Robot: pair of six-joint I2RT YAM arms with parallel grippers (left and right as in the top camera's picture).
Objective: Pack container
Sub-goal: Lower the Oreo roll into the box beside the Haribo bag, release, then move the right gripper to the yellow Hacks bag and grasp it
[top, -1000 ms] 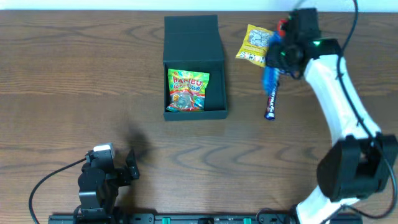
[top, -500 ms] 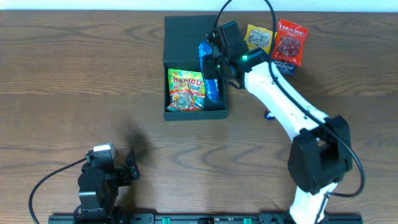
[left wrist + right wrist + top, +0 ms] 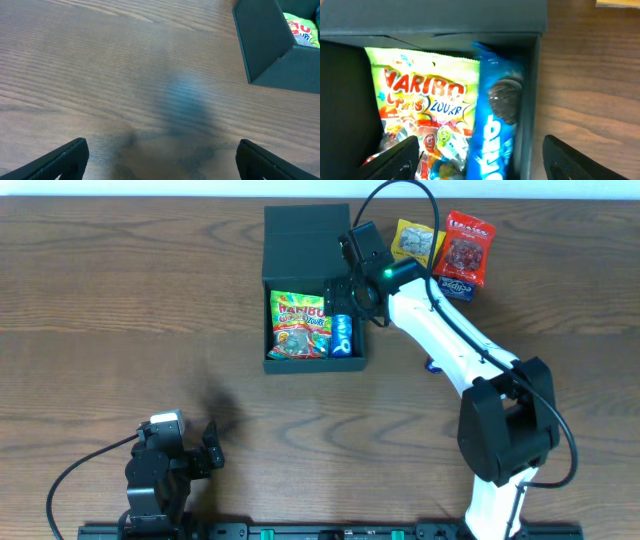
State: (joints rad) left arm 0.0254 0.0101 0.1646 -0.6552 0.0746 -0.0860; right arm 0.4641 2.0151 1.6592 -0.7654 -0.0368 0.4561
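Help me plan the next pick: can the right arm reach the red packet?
Likely yes: the red packet lies uncovered on the table, close to the open right claw.

Robot lab: wooden table [image 3: 120, 310], mounted arm [image 3: 450, 345], cables [image 3: 90, 454].

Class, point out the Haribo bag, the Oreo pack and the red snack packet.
Haribo bag [image 3: 300, 325], overhead view, on its printed front.
Oreo pack [image 3: 503, 100], right wrist view, on the printed cookie.
red snack packet [image 3: 465, 245], overhead view, on its middle.
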